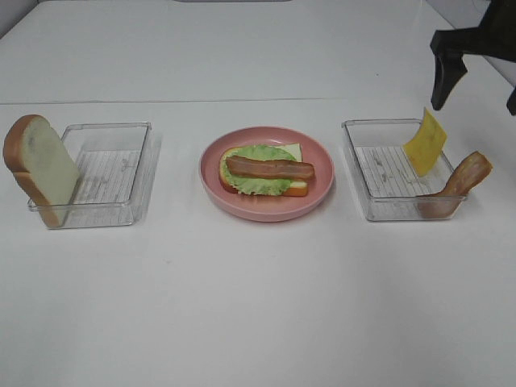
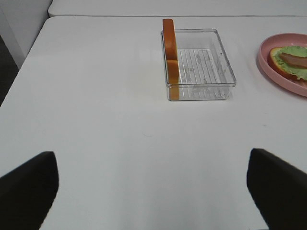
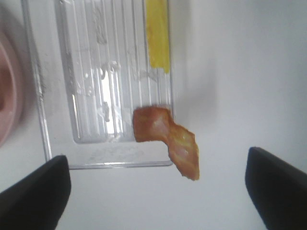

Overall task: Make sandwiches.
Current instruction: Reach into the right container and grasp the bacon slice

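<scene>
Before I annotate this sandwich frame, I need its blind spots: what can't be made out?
- Bottom white bread slice on the round pink plate: exterior high view, mostly covered by ruffled green lettuce and a reddish-brown meat strip.
- Left gripper: outside the exterior high view; left wrist view shows only two fingertips.
- Right gripper: cut off by the exterior view's top-right edge.
- Yellow cheese square: only a narrow blurred strip in the right wrist view.

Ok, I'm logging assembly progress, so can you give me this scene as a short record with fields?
centre: pink plate holds base bread slice, lettuce, bacon strip
left tray: spare bread slice standing on edge along its wall
right tray: cheese square leaning on wall; second bacon strip draped over corner
left claw: open, empty
right claw: open, empty, raised by the right tray
</scene>
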`<control>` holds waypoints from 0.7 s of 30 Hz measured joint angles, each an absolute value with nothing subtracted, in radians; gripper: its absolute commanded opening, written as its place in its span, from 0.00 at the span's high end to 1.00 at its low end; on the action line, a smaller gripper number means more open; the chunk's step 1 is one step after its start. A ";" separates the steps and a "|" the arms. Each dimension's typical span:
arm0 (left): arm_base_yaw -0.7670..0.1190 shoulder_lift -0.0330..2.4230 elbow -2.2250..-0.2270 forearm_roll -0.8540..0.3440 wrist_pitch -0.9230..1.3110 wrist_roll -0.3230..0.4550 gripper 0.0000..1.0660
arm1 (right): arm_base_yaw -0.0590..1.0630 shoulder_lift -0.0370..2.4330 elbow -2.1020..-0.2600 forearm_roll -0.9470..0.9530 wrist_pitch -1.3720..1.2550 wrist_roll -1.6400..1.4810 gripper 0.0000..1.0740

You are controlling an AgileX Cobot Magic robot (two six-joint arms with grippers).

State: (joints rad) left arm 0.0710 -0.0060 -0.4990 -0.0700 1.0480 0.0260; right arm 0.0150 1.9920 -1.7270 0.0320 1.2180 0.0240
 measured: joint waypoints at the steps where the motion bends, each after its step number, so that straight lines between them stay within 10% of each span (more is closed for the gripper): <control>1: 0.071 -0.006 -0.499 -0.070 1.048 0.026 0.05 | -0.001 1.992 -1.679 0.035 1.218 0.016 0.14; 21: 0.071 -0.006 -0.499 -0.070 1.048 0.026 0.05 | -0.014 2.017 -1.529 0.044 1.054 -0.019 0.17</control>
State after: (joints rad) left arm 0.0710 -0.0060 -0.4990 -0.0700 1.0480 0.0260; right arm -0.0140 2.0170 -1.5290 0.0440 1.0540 -0.0190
